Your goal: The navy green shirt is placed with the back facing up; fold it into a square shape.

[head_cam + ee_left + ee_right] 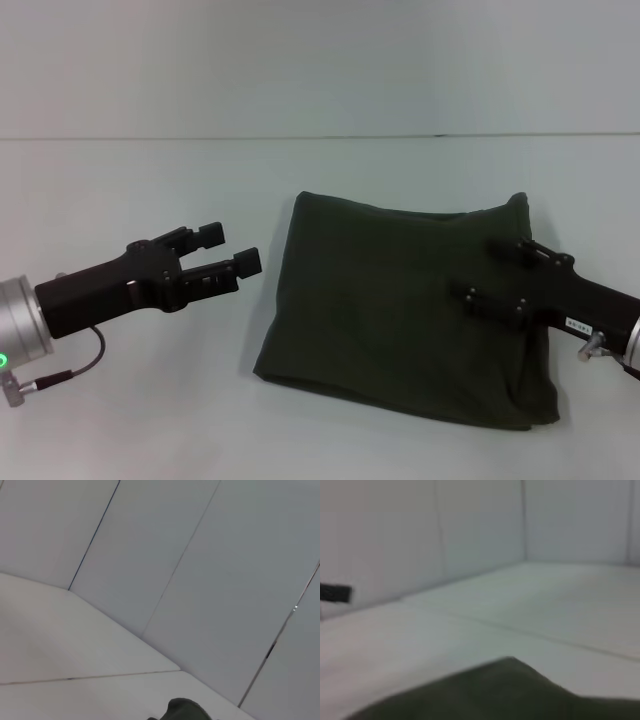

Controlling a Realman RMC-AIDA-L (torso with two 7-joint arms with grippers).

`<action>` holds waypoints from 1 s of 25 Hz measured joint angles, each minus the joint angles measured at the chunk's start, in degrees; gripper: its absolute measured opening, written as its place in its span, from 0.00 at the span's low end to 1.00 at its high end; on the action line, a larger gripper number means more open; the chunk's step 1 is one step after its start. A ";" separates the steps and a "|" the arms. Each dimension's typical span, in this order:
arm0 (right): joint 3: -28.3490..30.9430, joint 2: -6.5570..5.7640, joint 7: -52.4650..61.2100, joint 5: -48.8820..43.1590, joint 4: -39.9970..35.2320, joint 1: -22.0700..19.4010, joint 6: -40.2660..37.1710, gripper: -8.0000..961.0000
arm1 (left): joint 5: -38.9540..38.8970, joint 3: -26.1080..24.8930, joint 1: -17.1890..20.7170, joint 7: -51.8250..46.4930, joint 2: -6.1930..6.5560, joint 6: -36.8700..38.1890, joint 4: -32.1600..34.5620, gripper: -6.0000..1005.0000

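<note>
The navy green shirt [390, 310] lies folded into a rough rectangle on the white table, plain side up, right of centre in the head view. My left gripper [232, 247] is open and empty, just left of the shirt's left edge and apart from it. My right gripper [482, 270] is open and hovers over the shirt's right part, with nothing between its fingers. A corner of the shirt shows in the left wrist view [182, 711]. The right wrist view shows its cloth close up [495, 695].
The white table [150, 400] runs all around the shirt, with a thin seam [320, 137] along its far side before pale wall panels. A small black part [335, 593] shows far off in the right wrist view.
</note>
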 joint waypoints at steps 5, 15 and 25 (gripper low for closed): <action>-0.63 -0.20 1.34 -0.11 1.30 -0.79 5.56 0.95 | 0.00 -0.06 0.03 -0.30 -0.02 0.14 -1.12 0.94; -0.59 -0.17 1.12 0.21 2.30 -1.50 7.41 0.94 | 0.04 0.28 -0.79 -4.29 0.13 -0.02 -1.18 0.94; 0.60 -0.40 -9.15 6.55 0.52 -7.12 -10.92 0.94 | 4.69 0.67 -5.90 -26.79 2.59 -1.69 -1.14 0.92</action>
